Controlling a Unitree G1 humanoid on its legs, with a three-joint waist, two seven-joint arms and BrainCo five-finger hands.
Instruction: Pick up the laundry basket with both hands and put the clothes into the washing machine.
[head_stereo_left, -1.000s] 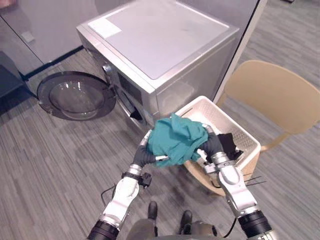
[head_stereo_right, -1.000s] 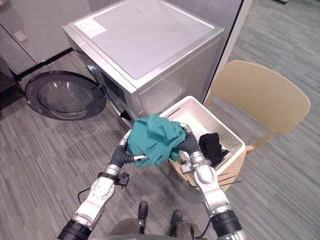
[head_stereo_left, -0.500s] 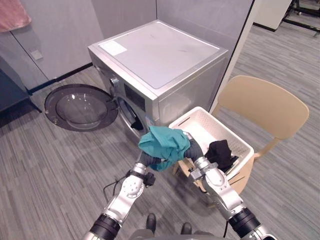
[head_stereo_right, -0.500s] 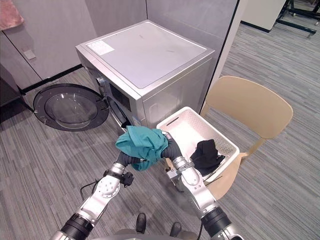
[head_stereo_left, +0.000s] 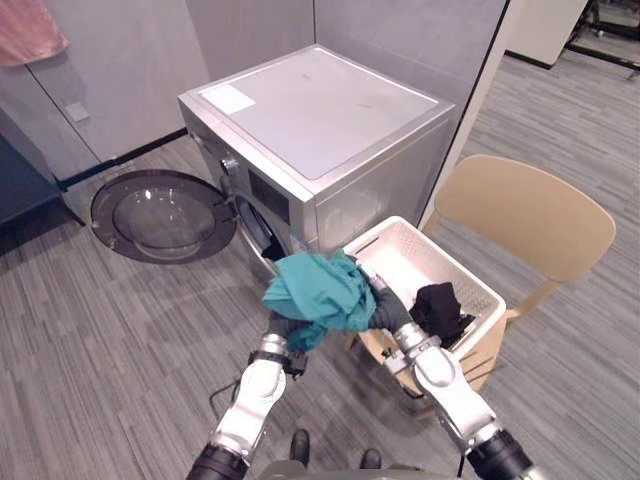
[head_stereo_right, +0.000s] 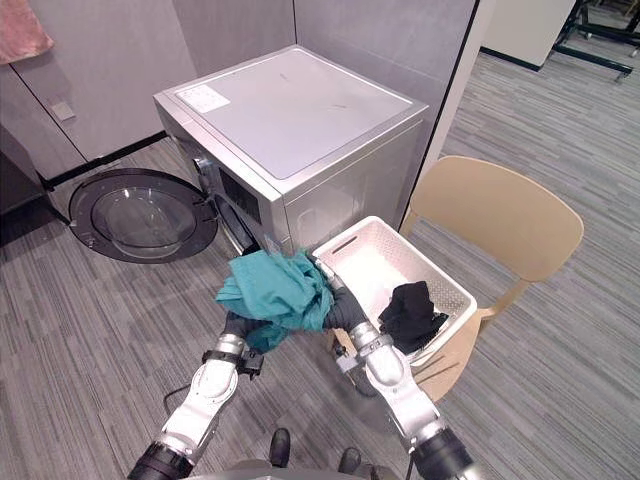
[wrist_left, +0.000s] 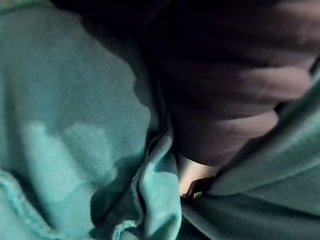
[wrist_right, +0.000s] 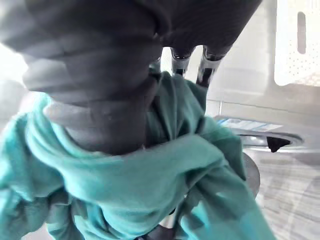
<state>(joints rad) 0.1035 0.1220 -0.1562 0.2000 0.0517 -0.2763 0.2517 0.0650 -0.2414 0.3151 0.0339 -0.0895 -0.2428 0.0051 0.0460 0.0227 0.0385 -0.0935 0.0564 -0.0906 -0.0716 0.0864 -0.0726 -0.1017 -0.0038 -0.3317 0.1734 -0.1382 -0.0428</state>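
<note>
Teal garment (head_stereo_left: 320, 290) aloft over left robot hand (wrist_left: 225, 90) and right robot hand (head_stereo_left: 388, 308), grip buried in cloth, cannot tell | laundry basket (head_stereo_left: 470, 285) on chair (head_stereo_left: 530, 215), black garment (head_stereo_left: 440, 305) inside | washing machine (head_stereo_left: 320, 120) door (head_stereo_left: 160, 215) open; loading apparently not yet done

The grey plank floor (head_stereo_left: 100, 340) carries the washing machine (head_stereo_left: 320, 130), just beyond the right hand (head_stereo_left: 392, 312), and a tan chair (head_stereo_left: 525, 215), beside that hand on its right, whose seat bears the white laundry basket (head_stereo_left: 408, 262).
</note>
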